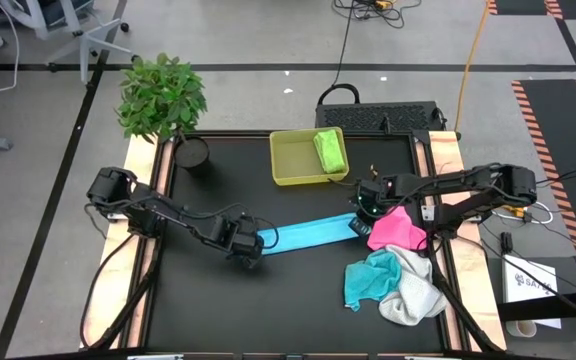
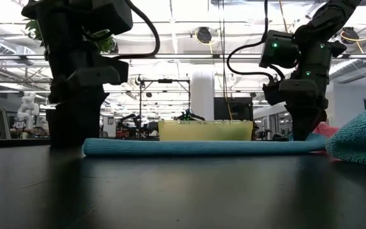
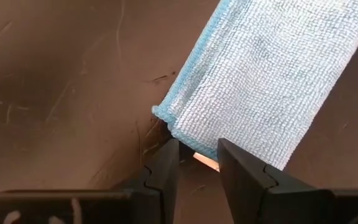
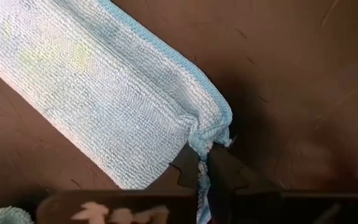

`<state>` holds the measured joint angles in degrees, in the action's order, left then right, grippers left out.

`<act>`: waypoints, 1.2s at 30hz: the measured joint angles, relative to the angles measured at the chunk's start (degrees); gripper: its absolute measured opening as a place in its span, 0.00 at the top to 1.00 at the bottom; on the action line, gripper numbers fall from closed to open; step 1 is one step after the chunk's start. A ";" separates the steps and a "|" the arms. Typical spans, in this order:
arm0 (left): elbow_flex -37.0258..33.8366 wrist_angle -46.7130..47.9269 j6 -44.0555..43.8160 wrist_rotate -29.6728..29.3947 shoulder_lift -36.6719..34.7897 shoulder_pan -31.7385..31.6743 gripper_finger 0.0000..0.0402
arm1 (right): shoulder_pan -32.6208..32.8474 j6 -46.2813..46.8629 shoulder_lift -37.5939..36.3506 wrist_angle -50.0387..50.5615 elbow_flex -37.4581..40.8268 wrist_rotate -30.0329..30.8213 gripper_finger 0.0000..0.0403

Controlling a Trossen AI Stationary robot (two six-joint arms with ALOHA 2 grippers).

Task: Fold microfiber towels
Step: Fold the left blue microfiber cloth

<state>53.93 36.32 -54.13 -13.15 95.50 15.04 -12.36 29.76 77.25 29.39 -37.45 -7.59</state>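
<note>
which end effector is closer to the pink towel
Right. The right end effector sits beside the pink towel; the left end effector is far across the table.

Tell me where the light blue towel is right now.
In the high view the light blue towel lies as a folded strip mid-table, below the yellow-green tray, stretched between the left gripper and right gripper.

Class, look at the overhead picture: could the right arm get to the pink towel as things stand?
Probably yes. The pink towel lies uncovered right beside the right gripper, but that gripper is shut on the blue towel and must release first.
</note>
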 joint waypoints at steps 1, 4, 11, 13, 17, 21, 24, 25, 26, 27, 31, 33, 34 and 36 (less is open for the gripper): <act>0.00 -0.30 0.00 0.00 0.08 0.10 0.71 | -0.02 0.50 0.00 0.00 0.00 -0.14 1.00; 0.00 -1.06 0.00 0.08 0.56 0.14 0.71 | -0.02 2.50 0.00 -0.92 -0.03 -2.27 1.00; -0.04 -1.37 0.26 0.39 1.74 0.16 0.71 | 0.09 3.94 -0.04 -1.22 -3.89 -6.21 1.00; 0.00 -1.54 0.30 0.95 2.47 0.16 0.71 | 0.09 3.55 -0.07 -0.28 -5.95 -6.17 1.00; 0.02 -1.53 0.04 1.10 2.82 0.16 0.71 | 0.09 3.43 -0.07 4.19 -10.50 -6.21 1.00; 0.02 -1.53 -0.22 1.26 2.82 0.16 0.71 | 0.61 3.14 -0.09 12.83 -14.78 -6.19 1.00; 0.02 -1.52 -0.24 1.42 2.82 0.14 0.71 | 1.62 2.60 -0.09 19.69 -17.26 -6.19 1.00; 0.02 -1.52 -0.25 1.42 2.82 0.16 0.71 | 1.91 2.60 -0.09 21.20 -17.82 -6.19 1.00; 0.02 -1.52 -0.35 1.43 2.82 0.15 0.71 | 2.21 2.59 -0.11 22.41 -18.32 -6.19 1.00; 0.02 -1.51 -0.37 1.45 2.82 0.14 0.71 | 2.53 2.60 -0.11 23.23 -18.74 -6.19 1.00; 0.02 -2.40 -0.36 1.53 2.82 -0.26 0.71 | 3.53 3.61 -0.12 24.04 -19.73 -6.13 1.00; 0.02 -3.73 -0.35 1.60 2.88 -0.54 0.71 | 3.77 3.95 -0.11 24.08 -19.90 -5.99 1.00; 0.02 -4.16 -0.34 1.54 2.89 -0.73 0.71 | 3.86 4.04 -0.13 24.04 -19.93 -5.98 1.00; 0.00 -5.03 0.04 1.00 2.91 -1.21 0.71 | 3.87 4.06 -0.12 24.11 -19.93 -5.97 1.00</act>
<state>53.93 31.29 -54.09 -12.15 98.41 13.83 -8.49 33.82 77.13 53.49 -57.39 -13.56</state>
